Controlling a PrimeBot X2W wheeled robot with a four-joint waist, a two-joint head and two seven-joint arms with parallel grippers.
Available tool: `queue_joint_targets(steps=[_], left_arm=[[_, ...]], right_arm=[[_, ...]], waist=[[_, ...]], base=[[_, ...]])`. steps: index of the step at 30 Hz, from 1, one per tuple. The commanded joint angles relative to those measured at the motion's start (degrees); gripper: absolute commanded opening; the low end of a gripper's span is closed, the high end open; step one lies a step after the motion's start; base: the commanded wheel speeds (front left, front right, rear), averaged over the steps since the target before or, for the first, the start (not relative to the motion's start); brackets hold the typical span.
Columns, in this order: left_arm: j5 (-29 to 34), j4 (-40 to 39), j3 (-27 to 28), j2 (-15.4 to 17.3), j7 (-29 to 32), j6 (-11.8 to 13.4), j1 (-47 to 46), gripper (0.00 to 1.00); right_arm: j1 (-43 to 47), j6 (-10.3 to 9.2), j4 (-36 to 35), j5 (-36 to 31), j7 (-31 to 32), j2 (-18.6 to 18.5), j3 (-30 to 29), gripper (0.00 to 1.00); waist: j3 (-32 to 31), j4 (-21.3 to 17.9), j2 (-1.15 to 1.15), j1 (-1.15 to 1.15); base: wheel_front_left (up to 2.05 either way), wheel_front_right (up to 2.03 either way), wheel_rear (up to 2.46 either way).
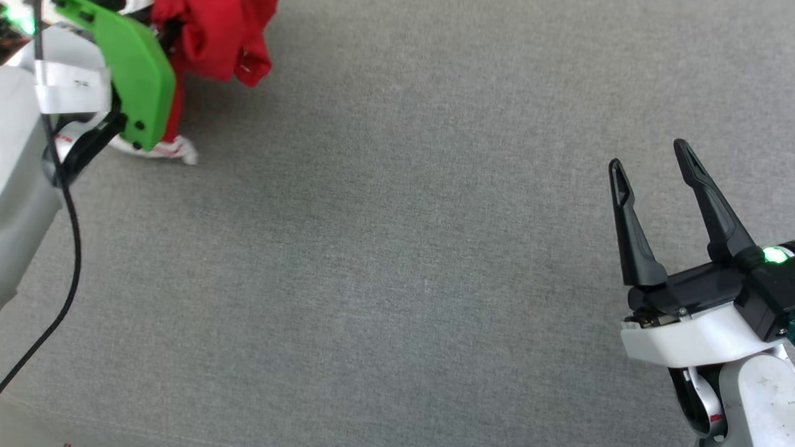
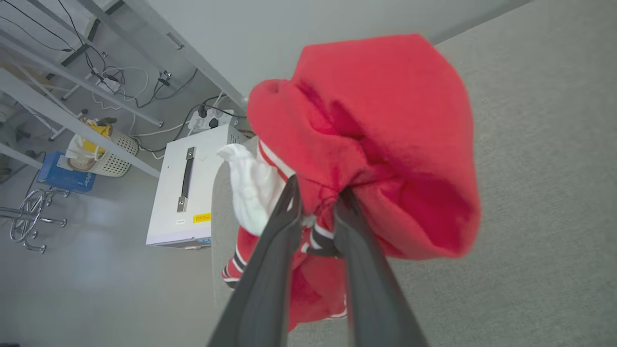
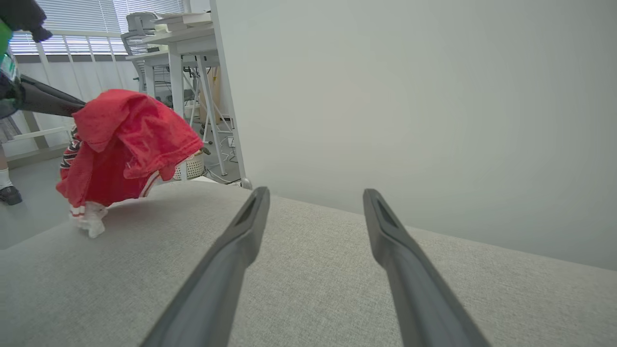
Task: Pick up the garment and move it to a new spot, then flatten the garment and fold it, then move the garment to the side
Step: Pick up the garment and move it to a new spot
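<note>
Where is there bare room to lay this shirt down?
The grey fabric surface between the red jersey and the right tool is bare. It is crowded at the far left, where the left tool grips the jersey.

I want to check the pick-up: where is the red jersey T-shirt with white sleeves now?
The red jersey T-shirt hangs bunched from the left gripper, at the head view's upper left, over the far left corner of the grey fabric surface.
</note>
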Motion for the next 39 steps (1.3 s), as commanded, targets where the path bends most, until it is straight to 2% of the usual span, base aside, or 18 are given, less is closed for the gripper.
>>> queue_joint_targets(steps=[1, 5, 14, 21, 29, 35, 39], left_arm=[[0.59, -1.06, -0.89, -1.18, -1.24, -0.16, -2.24, 0.00], [1.57, -3.56, -3.56, -3.62, -3.19, -0.16, -4.27, 0.00], [2.11, -6.99, -10.05, -12.31, -4.96, -0.16, -5.53, 0.00], [2.93, -4.78, -15.66, -21.26, -6.50, -0.16, -3.35, 0.00], [6.36, 1.05, -17.64, -31.60, -7.84, -0.16, 3.97, 0.00], [13.57, 1.14, -17.70, -35.31, -4.06, -0.16, 15.40, 0.00], [16.08, 0.41, -17.70, -35.79, -2.24, -0.16, 19.75, 0.00]], right_arm=[[0.86, -0.05, 0.09, 0.64, -0.13, 0.18, -0.16, 1.00], [1.59, -0.05, -0.01, 0.96, -0.13, 0.70, -0.77, 1.00], [1.59, -0.05, -0.45, 2.03, -0.13, 1.17, -1.94, 1.00], [1.33, -0.05, -0.91, 4.16, -0.13, 1.20, -3.59, 1.00], [0.69, -0.05, -1.24, 5.09, -0.13, 1.21, -4.99, 1.00], [0.39, -0.05, -1.08, 5.35, -0.13, 1.21, -5.48, 1.00], [-0.08, -0.05, -0.74, 5.39, -0.13, 1.21, -5.15, 1.00]], waist=[[-3.66, -0.31, 0.00, 0.00], [-5.08, -1.84, 0.00, 0.00], [-5.10, -8.29, 0.00, 0.00], [-3.52, -13.70, 0.00, 0.00], [-1.17, -17.94, 0.00, 0.00], [0.04, -18.54, 0.00, 0.00], [0.16, -18.07, 0.00, 0.00]], base=[[0.00, 0.00, 0.00], [0.00, 0.00, 0.00], [0.00, 0.00, 0.00], [0.00, 0.00, 0.00], [0.00, 0.00, 0.00], [0.00, 0.00, 0.00], [0.00, 0.00, 0.00]])
